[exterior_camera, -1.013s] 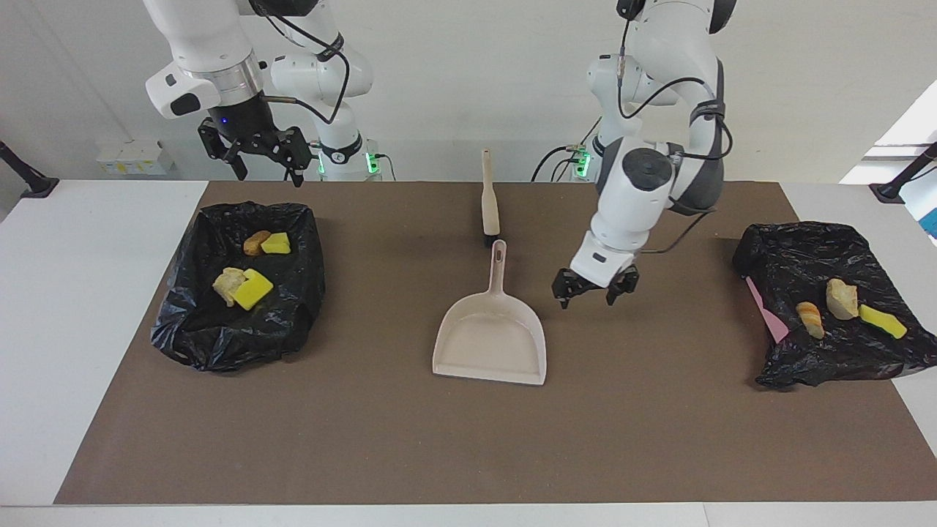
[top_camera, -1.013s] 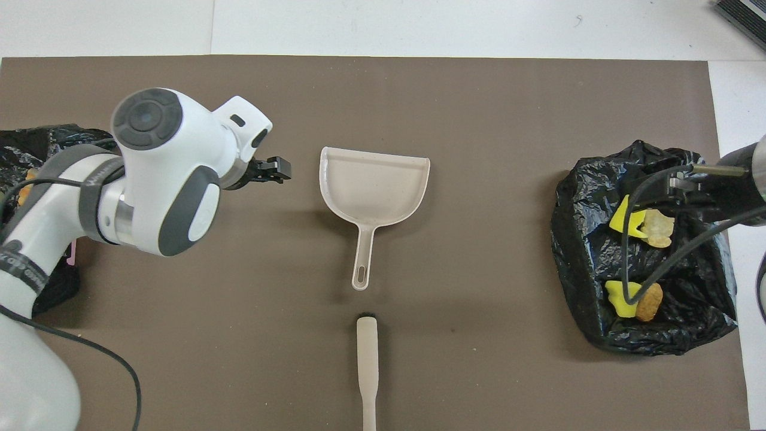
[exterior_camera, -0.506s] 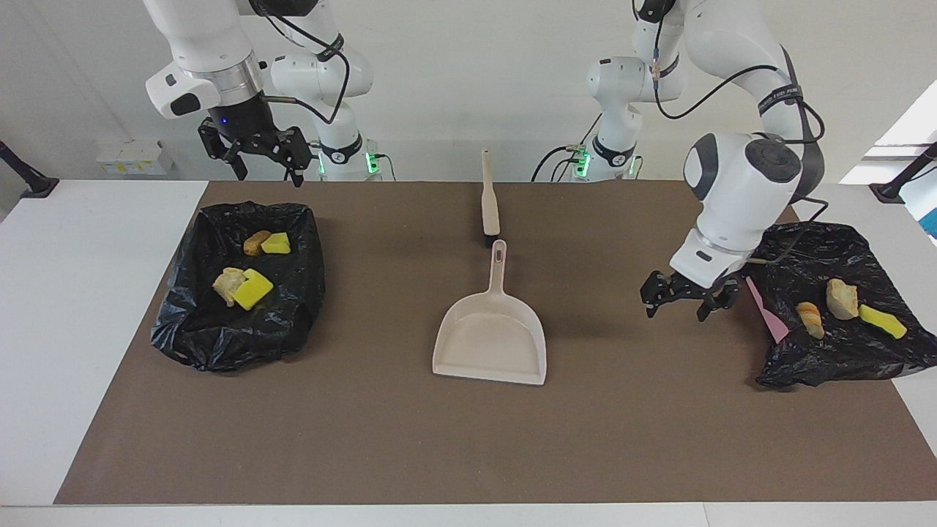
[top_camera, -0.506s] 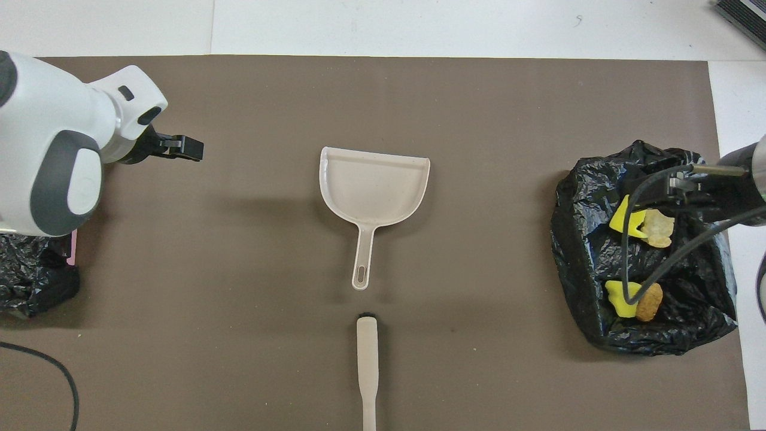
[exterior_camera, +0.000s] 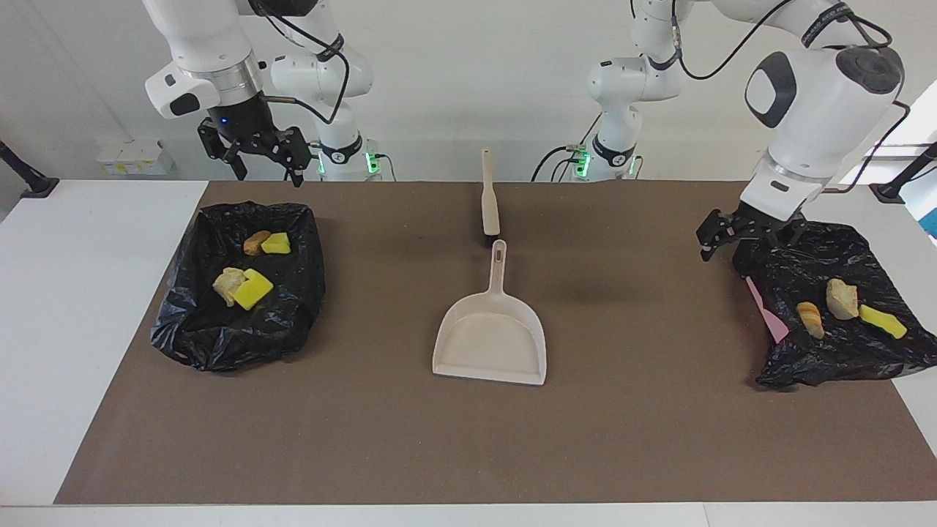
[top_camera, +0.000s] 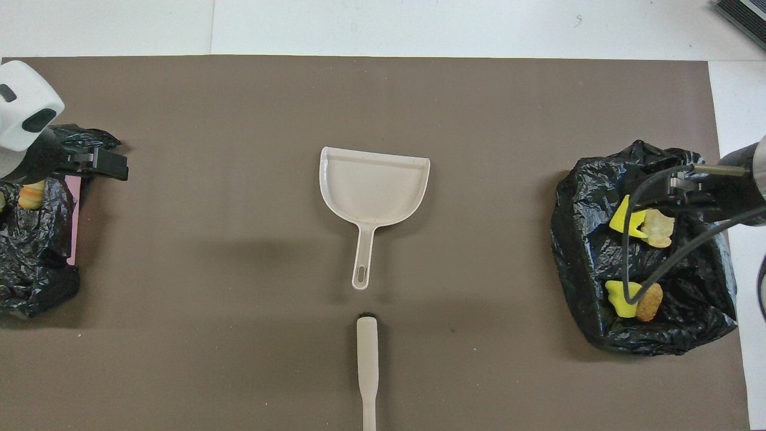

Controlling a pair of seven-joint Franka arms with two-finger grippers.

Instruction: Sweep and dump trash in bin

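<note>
The trash lies in two black-bagged bins. The bin [exterior_camera: 219,337] at the right arm's end holds several scraps, among them a yellow chunk [exterior_camera: 253,289] and a tan lump [exterior_camera: 228,282]. The bin [exterior_camera: 842,351] at the left arm's end holds three: a golden lump [exterior_camera: 809,319], a tan lump [exterior_camera: 842,298] and a yellow chunk [exterior_camera: 882,320]. My left gripper [exterior_camera: 747,238] [top_camera: 111,167] hangs open and empty over that bin's rim on the dustpan's side. My right gripper [exterior_camera: 267,174] [top_camera: 682,185] waits open and empty above its own bin [top_camera: 598,323].
A beige dustpan [exterior_camera: 490,337] [top_camera: 374,191] lies on the brown mat mid-table, handle toward the robots. A beige brush [exterior_camera: 489,197] [top_camera: 367,365] lies in line with it, nearer to the robots. A pink edge [exterior_camera: 765,311] shows under the bag at the left arm's end.
My left arm has swung away from beside the dustpan, rising toward its own end of the table, its gripper now at that bin's rim. The right arm has not moved.
</note>
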